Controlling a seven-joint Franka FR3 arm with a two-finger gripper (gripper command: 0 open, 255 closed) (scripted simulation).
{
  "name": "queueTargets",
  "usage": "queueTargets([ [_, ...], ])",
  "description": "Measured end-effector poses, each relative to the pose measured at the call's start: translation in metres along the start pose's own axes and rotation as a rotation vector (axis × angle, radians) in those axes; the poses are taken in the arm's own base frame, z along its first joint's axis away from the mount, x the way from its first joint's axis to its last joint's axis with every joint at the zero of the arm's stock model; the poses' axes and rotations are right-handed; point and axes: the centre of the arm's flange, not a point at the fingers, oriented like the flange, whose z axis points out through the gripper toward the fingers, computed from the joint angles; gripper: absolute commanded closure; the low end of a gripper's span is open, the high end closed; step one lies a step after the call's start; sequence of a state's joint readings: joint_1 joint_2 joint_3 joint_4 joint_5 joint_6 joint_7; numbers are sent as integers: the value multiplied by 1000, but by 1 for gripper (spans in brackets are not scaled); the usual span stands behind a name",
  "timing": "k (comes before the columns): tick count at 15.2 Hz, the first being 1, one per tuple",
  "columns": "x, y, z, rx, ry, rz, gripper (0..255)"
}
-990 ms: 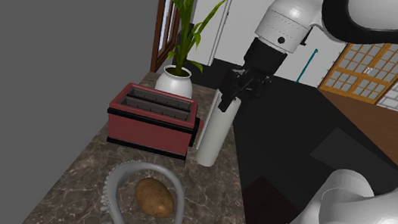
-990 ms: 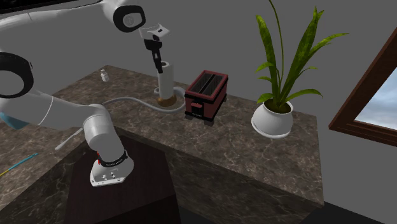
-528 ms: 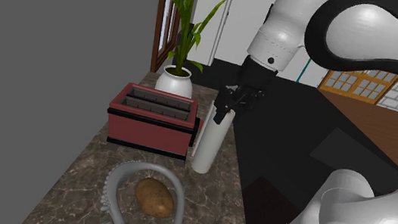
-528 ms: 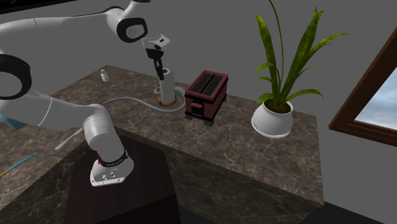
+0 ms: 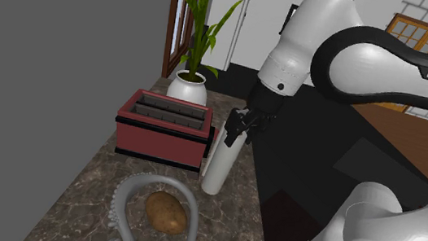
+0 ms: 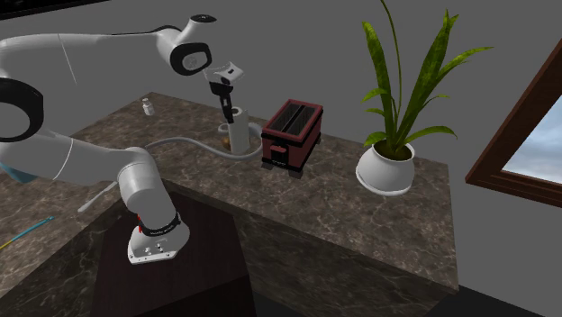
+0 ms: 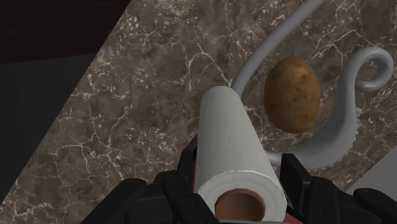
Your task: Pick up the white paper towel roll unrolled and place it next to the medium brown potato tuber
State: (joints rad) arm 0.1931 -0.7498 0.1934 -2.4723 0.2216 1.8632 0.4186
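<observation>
Dark marble counter [image 5: 73, 199], grey wall [image 5: 41, 40]

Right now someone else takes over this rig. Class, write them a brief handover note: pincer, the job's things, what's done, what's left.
Pincer shut on the top of the white paper towel roll, near upright beside the red toaster.
Brown potato lies on the marbled counter inside a grey hose loop, close to the roll's lower end.
Whether the roll touches the counter: cannot tell.
Done: roll grasped, near potato.
Left: set it down beside the potato, release, withdraw.

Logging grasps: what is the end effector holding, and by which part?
The end effector clasps the white paper towel roll at its top end.
</observation>
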Motion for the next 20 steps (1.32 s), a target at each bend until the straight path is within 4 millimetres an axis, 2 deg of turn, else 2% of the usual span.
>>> queueTargets([
  [14, -6, 9, 70, 3, 5, 0, 255],
  [20, -6, 9, 74, 4, 9, 0, 255],
])
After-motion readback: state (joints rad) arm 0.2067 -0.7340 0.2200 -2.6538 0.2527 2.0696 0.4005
